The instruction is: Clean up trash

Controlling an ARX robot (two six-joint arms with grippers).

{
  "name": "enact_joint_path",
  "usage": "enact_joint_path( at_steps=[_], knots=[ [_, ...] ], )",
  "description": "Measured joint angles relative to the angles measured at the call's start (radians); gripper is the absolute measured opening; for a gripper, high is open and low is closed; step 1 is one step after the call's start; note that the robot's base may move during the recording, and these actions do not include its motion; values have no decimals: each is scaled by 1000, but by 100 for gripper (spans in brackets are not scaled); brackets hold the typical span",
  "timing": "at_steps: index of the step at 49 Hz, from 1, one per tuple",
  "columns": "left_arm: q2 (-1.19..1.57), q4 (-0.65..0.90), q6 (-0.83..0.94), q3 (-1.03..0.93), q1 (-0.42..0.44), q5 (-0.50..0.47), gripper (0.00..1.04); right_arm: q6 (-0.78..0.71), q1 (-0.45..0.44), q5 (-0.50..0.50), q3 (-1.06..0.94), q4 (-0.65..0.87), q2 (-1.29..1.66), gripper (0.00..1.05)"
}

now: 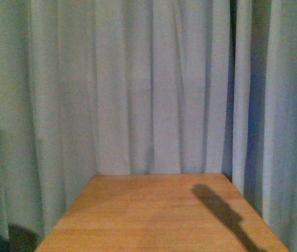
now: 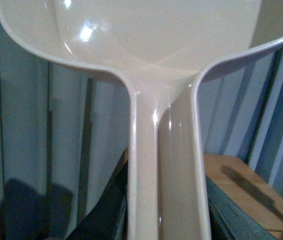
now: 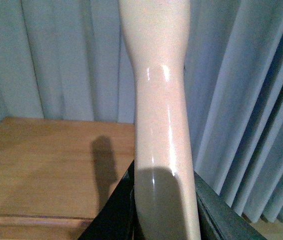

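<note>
Left claw (image 2: 166,220) grips a beige dustpan (image 2: 151,40), right claw (image 3: 165,215) a beige handle (image 3: 159,100); front view shows just table (image 1: 159,215) and curtain (image 1: 138,84).

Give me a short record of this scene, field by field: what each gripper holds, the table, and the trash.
left gripper: shut on cream dustpan, by its handle
right gripper: shut on cream handle, head out of view
table: wooden, a long shadow across it
backdrop: pale curtain
trash: not in any view
</note>
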Motion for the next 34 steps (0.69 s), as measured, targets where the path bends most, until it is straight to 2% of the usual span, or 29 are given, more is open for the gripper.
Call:
enact_joint_path(
  at_steps=[19,34],
  knots=[
    [0,0,0,0,0,0,27,-24,28,134,-114,-2,-203,20],
    [0,0,0,0,0,0,27,-40,32,138,-122,2,-210,20]
  ],
)
